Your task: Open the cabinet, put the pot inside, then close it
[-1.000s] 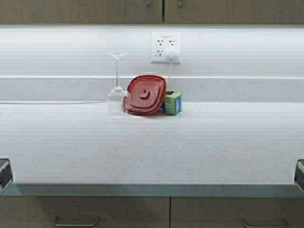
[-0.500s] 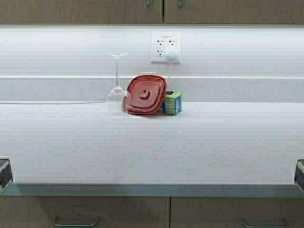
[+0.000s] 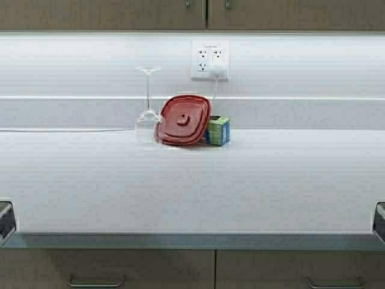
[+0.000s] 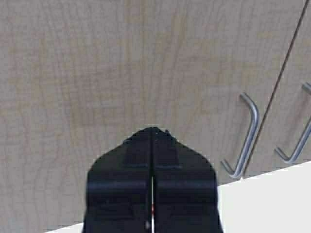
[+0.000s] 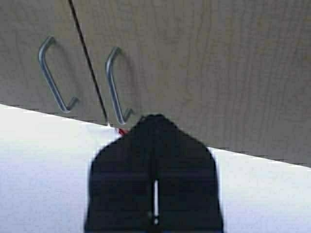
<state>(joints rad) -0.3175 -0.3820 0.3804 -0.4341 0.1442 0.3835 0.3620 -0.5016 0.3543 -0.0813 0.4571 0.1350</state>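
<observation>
The pot is out of view in every frame. The cabinet hangs above the counter with both tan doors shut; only their lower edges and handle ends show in the high view. My left gripper is shut and empty, pointing up at the left door, apart from its bar handle. My right gripper is shut and empty, pointing at the right door, beside its bar handle. In the high view only dark bits of the arms show at the left edge and the right edge.
On the white counter, at the back, stand an upturned wine glass, a red plastic lid leaning on the wall and a green box. A wall outlet with a plug is above them. Floor-standing drawers are below the counter.
</observation>
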